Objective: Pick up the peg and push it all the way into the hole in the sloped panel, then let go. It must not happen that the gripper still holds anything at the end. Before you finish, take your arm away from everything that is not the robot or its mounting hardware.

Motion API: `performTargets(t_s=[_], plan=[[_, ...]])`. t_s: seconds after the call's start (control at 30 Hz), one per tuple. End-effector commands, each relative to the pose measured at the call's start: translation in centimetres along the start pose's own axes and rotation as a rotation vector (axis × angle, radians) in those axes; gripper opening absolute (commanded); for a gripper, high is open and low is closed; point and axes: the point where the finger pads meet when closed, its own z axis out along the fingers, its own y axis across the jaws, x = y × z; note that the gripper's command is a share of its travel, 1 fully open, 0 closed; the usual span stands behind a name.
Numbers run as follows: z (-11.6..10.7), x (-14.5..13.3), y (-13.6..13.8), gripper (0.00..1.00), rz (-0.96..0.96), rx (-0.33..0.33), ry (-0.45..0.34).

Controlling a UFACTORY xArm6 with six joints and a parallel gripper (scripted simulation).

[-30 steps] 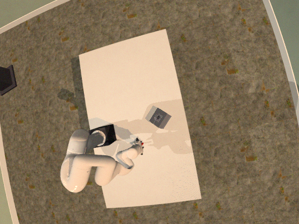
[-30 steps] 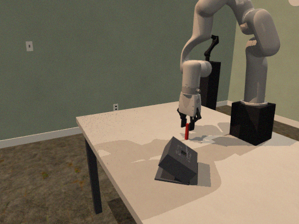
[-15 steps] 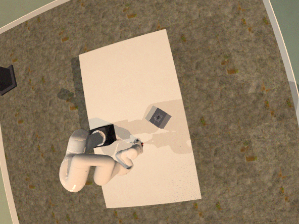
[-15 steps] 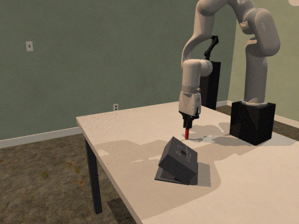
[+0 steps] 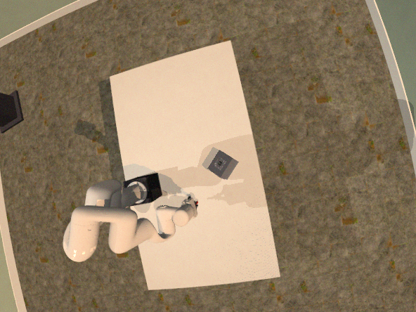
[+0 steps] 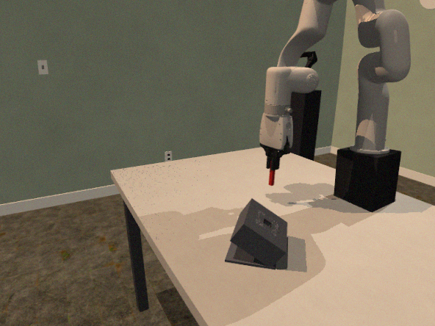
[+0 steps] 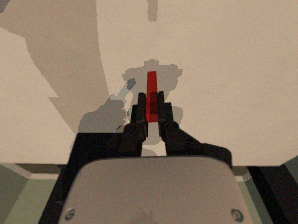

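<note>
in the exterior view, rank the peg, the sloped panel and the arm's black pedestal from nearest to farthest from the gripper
1. Red peg: clamped in the gripper, hanging below it.
2. Sloped panel: on the table, below and toward the camera.
3. Black pedestal: off to the right.

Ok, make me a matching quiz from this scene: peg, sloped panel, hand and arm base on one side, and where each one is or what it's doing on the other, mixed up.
Things:
1. peg
2. panel
3. hand
4. base

Places or states:
A. tilted, on the table, hole empty
B. black block at the table's edge
C. red, upright, off the table
D. shut on the peg's top, pointing down

Pairs: 1-C, 2-A, 3-D, 4-B
</note>
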Motion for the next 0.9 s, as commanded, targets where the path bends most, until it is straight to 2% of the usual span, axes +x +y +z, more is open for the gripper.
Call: performTargets(t_s=[0.0,0.03,0.07,0.87], plan=[[-1.9,0.1,0.0,0.0,-0.001,0.003,0.004],[-2.1,0.1,0.0,0.0,-0.001,0.003,0.004],[-0.8,0.1,0.0,0.0,-0.002,-0.001,0.004],[-1.6,2.9,-3.2,0.0,-0.155,-0.06,-0.029]])
